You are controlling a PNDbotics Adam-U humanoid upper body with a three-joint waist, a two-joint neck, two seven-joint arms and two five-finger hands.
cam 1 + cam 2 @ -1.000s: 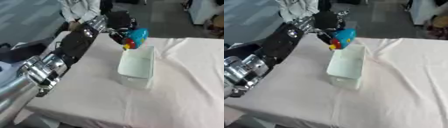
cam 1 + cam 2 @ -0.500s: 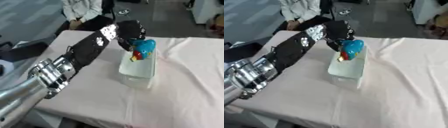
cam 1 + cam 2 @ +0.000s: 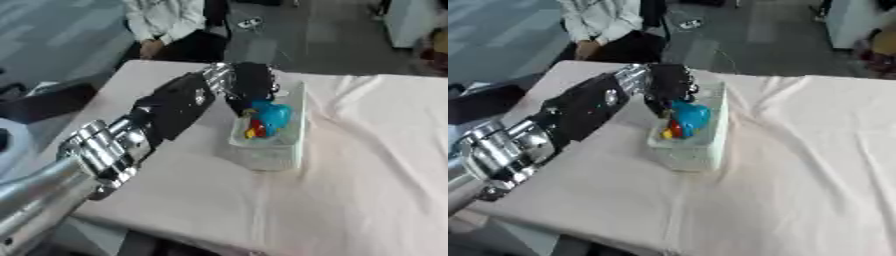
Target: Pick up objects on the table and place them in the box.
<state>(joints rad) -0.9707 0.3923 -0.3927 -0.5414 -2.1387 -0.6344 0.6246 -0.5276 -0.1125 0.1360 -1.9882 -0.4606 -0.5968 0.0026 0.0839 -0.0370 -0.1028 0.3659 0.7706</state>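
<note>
Blue toy [image 3: 271, 118] with red and yellow parts down inside the clear box [image 3: 282, 151] on the white table [image 3: 367, 190], left hand [image 3: 251, 85] letting go of it from above; nothing else visible to pick up.

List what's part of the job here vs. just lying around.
Job:
- blue toy, being released inside the box
- clear box
- left hand, letting go of the toy

Lying about:
- white cloth covering the table
- dark bag off the table's left edge
</note>
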